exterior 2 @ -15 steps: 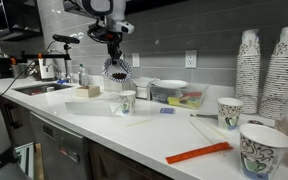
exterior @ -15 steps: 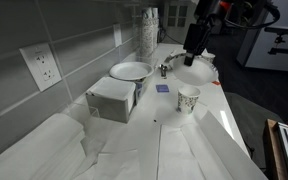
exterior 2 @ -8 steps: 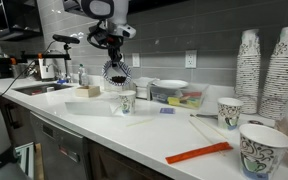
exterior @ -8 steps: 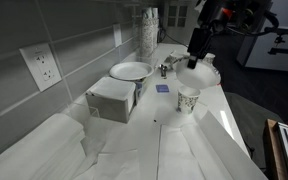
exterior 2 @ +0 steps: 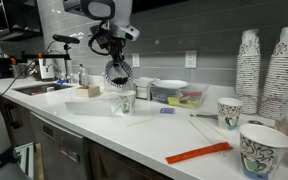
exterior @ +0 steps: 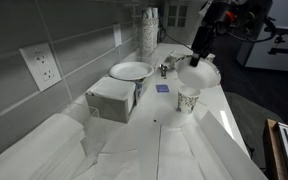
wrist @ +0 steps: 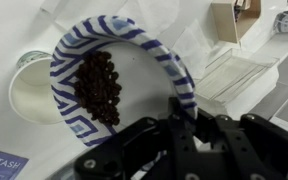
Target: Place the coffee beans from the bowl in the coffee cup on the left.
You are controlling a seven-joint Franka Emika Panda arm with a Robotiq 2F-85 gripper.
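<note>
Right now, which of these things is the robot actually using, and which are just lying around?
Part of the job: the gripper, the bowl it grips, the coffee beans inside, the coffee cup below.
Just lying about: white plate, box, stacked cups, orange strip.

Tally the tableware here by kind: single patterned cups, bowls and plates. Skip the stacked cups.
Single patterned cups: 3
Blue-rimmed bowl: 1
White plate: 1
Total: 5
</note>
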